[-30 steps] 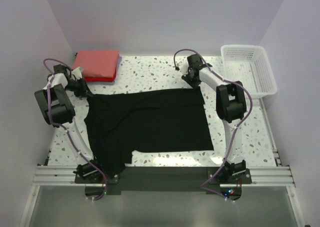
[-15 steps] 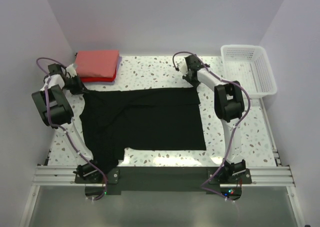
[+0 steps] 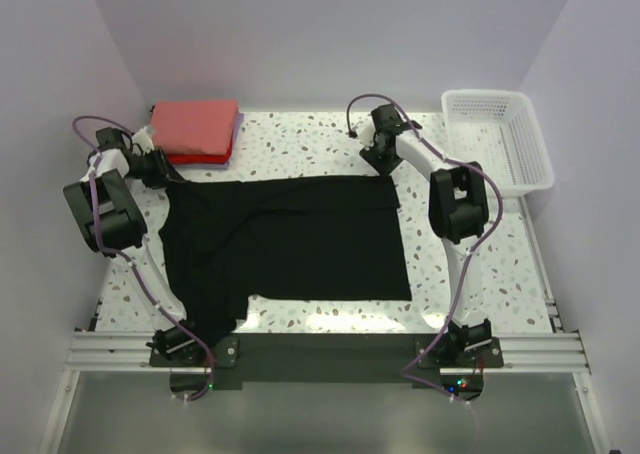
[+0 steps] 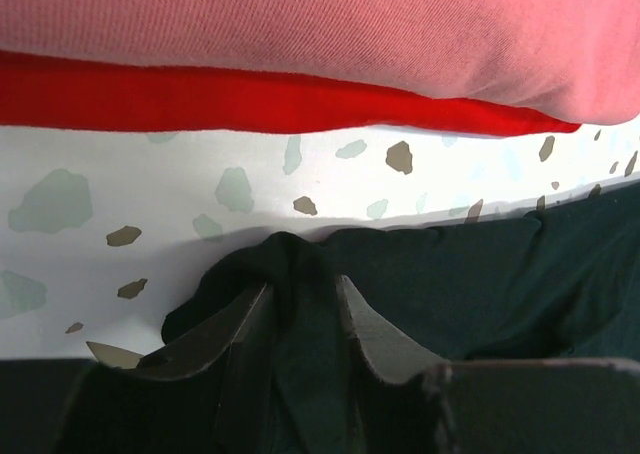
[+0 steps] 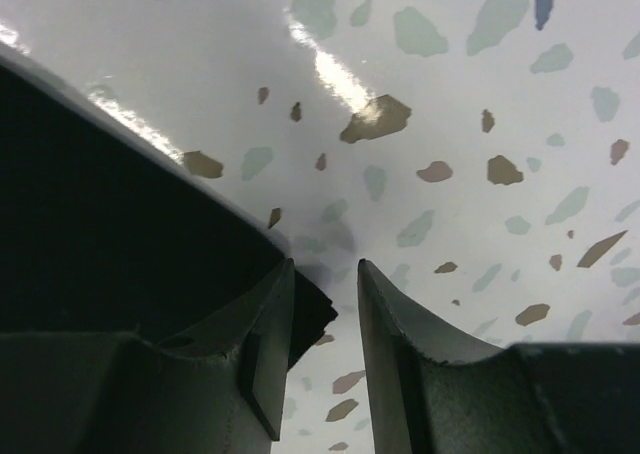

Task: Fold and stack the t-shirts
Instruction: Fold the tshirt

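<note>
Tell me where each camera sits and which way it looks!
Top external: high behind the robot, looking down on the speckled table, flat black cloth t-shirt, folded coral-red t-shirt stack and white plastic lattice basket; left arm and right arm show.
Left wrist: low on the left arm, facing the stack's side; left gripper shows, black cloth bunched between its fingers.
Right wrist: on the right arm, facing the table; right gripper shows, parted around the shirt's corner.
Shared: all see the black t-shirt.

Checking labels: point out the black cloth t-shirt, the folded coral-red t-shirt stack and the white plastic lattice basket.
black cloth t-shirt point(image 3: 300, 239), top view, its middle
folded coral-red t-shirt stack point(image 3: 195, 124), top view, top face
white plastic lattice basket point(image 3: 537, 139), top view, right wall
</note>
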